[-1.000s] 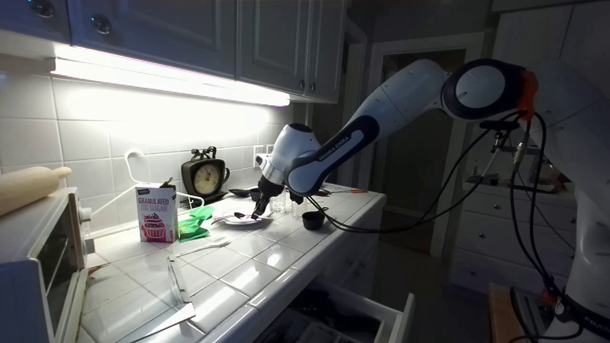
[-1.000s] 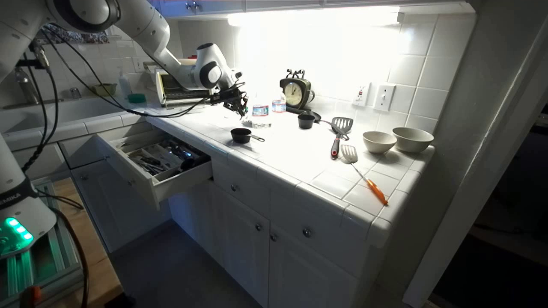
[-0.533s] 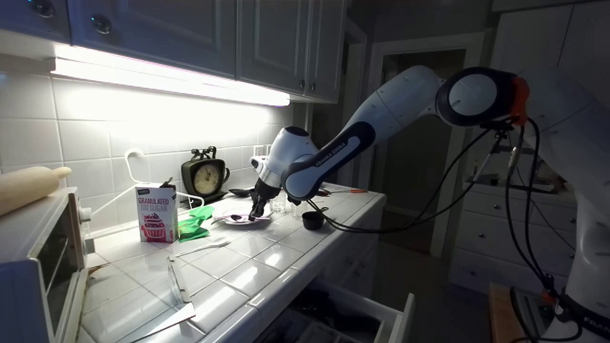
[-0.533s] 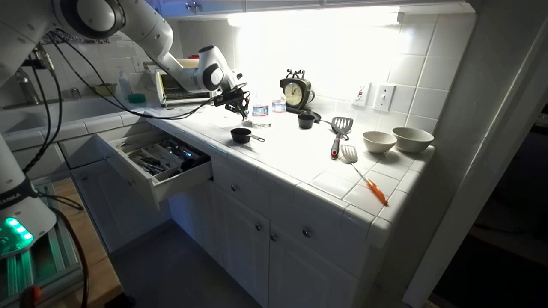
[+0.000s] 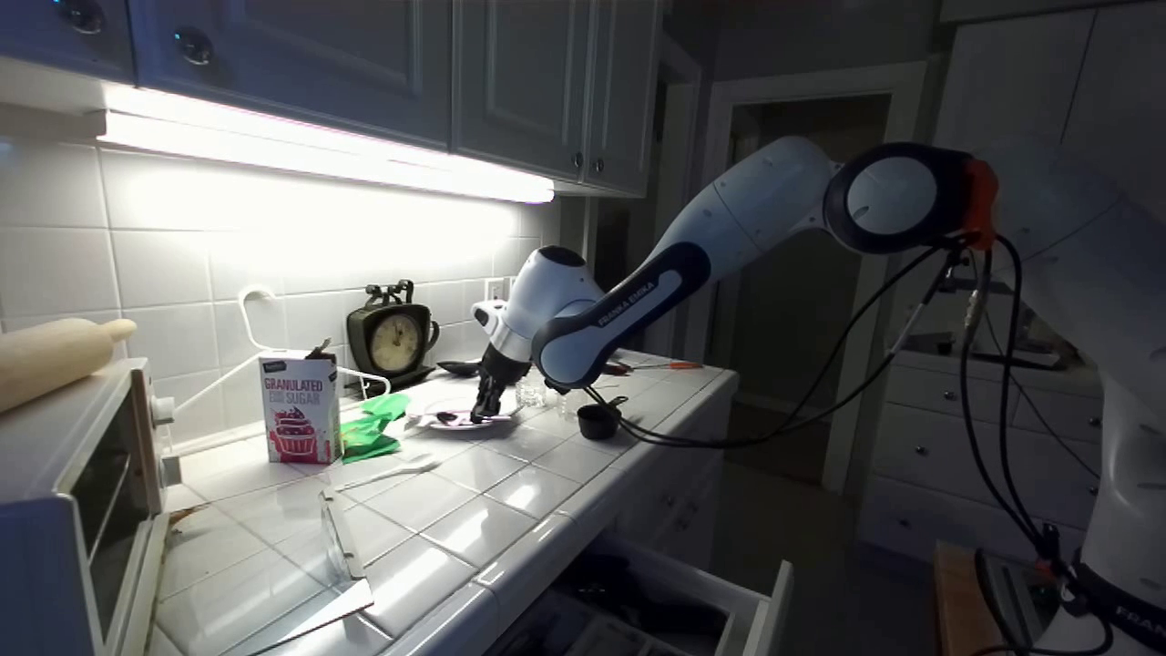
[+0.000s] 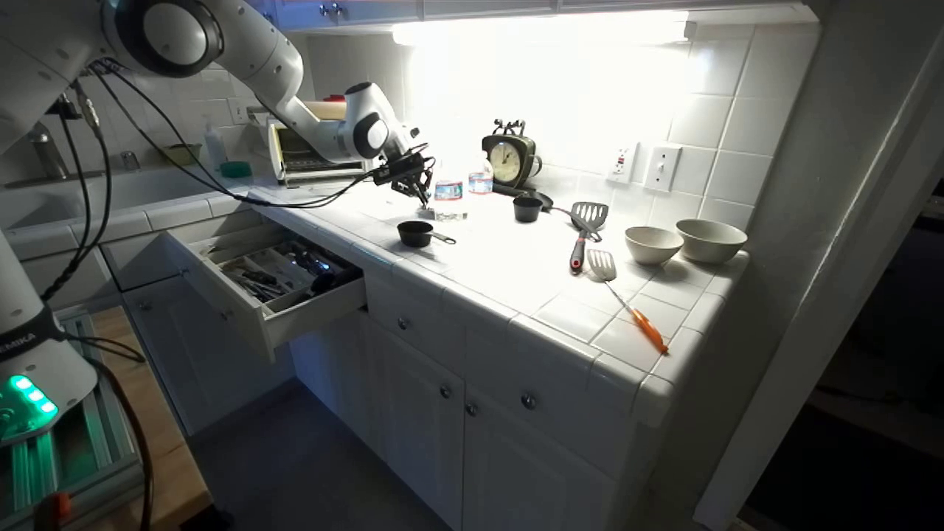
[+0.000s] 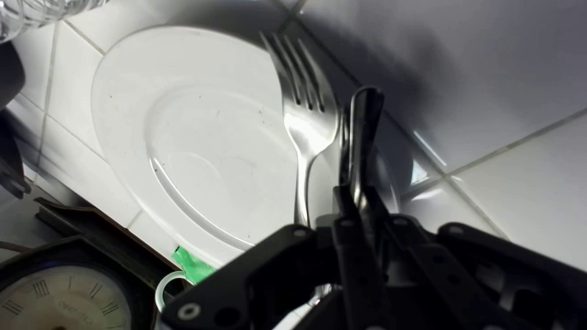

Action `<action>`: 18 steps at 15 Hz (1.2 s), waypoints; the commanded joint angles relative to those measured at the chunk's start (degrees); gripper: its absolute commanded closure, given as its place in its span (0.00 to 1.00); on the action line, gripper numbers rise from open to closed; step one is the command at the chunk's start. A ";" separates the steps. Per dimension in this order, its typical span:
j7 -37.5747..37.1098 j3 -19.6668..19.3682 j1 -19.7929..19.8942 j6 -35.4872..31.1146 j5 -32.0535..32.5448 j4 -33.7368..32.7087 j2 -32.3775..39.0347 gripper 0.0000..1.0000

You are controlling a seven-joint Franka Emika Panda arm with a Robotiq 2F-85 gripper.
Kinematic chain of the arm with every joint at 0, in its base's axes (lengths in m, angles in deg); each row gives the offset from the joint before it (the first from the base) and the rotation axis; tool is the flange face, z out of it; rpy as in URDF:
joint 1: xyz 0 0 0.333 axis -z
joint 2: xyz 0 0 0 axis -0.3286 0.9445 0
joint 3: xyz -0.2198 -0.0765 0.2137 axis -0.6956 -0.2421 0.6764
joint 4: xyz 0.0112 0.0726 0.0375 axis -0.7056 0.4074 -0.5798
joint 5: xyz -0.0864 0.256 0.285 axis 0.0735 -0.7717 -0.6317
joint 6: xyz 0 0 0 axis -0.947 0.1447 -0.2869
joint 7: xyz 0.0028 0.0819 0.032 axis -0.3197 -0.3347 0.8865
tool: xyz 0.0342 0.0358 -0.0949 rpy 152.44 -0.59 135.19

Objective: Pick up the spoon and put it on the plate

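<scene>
Tube light (image 5: 328, 157) blazes across upper left in exterior view, beneath panelled cabinets (image 5: 291, 68), washing out tiled wall (image 5: 162, 264); dark doorway (image 5: 788, 310) right of center, dim drawers (image 5: 897, 428) at right. In exterior view: sink (image 6: 155, 190) at left, open drawer (image 6: 317, 316) left of center, tiled counter (image 6: 516, 273) through middle, wall outlet (image 6: 623, 162) at upper right, lower cabinets (image 6: 420, 428) at bottom center, shadowed floor (image 6: 295, 450) toward bottom left.

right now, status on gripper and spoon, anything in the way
Gripper closed on metal spoon. Spoon at edge of white plate, contact unclear. Metal fork on plate close by, possibly in the way.
</scene>
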 commanded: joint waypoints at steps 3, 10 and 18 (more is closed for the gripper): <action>0.79 0.68 0.56 1.48 1.44 -3.96 2.51 0.98; 1.18 0.75 0.64 1.66 1.50 -4.13 2.80 0.98; 2.18 0.69 0.54 2.44 1.71 -4.31 2.90 0.98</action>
